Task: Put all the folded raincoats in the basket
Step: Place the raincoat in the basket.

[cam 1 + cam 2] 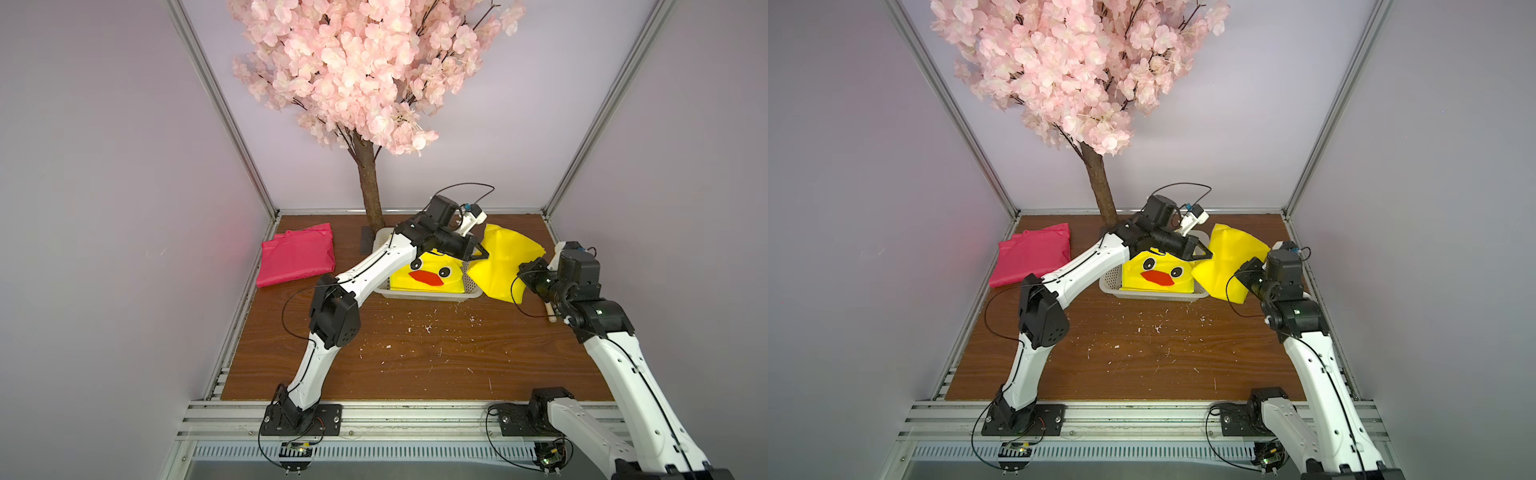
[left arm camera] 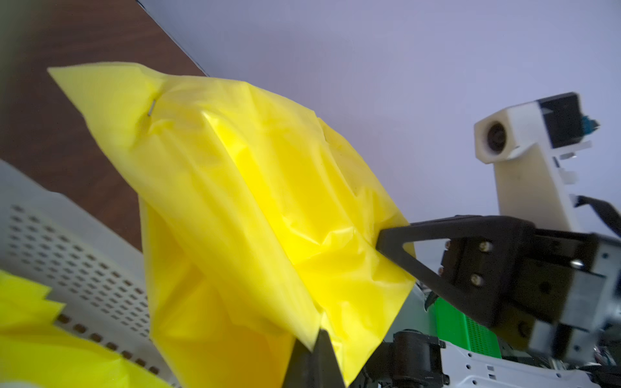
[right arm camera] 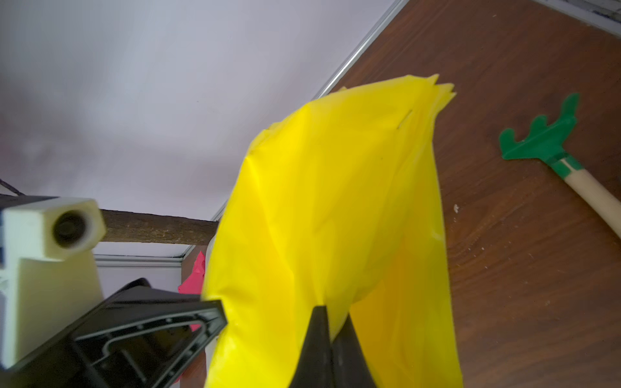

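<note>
Left wrist view: the left tool (image 2: pixel 319 336) is pinched tight on an edge of the yellow raincoat (image 2: pixel 252 201); the right tool (image 3: pixel 322 312) is likewise clamped on it. Glossy, creased and folded, it hangs clear of the tabletop (image 1: pixel 415 353), just beside the basket (image 1: pixel 415 296); inside the basket lies a duck-faced yellow fold (image 1: pixel 428 276).

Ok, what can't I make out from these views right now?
- Basket far wall, mostly: both top views, behind the left arm and the duck raincoat.
- Rake: head hidden under the right arm in both top views; handle cut off by the right wrist view's edge.
- Table under the held yellow raincoat: covered in every view.
</note>
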{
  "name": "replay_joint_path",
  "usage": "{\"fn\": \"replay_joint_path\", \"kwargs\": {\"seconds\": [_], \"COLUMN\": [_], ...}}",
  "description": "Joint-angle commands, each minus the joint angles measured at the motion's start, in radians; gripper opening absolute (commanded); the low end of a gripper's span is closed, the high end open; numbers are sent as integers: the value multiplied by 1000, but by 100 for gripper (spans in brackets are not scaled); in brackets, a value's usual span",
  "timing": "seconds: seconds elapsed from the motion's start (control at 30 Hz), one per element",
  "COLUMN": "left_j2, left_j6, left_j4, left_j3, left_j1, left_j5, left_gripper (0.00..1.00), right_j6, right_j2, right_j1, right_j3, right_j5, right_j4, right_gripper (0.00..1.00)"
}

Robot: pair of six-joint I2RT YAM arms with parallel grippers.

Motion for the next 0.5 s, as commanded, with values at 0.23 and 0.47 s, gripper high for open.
{"fn": "replay_joint_path", "kwargs": {"seconds": [0.23, 0.47], "left_j2": [-121, -167], "left_j6": [98, 127], "left_j4": [-5, 3], "left_j3": [-155, -283], "left_j1": [170, 261], "left_j5": [-142, -190], "left_gripper": [0, 0], "right_j6": [-44, -107], "right_j2": [306, 566], "right_j1": [16, 93], "right_j3": [114, 280], "right_j5": [-210, -243], "right_j4": [319, 341], "right_gripper": [0, 0]}}
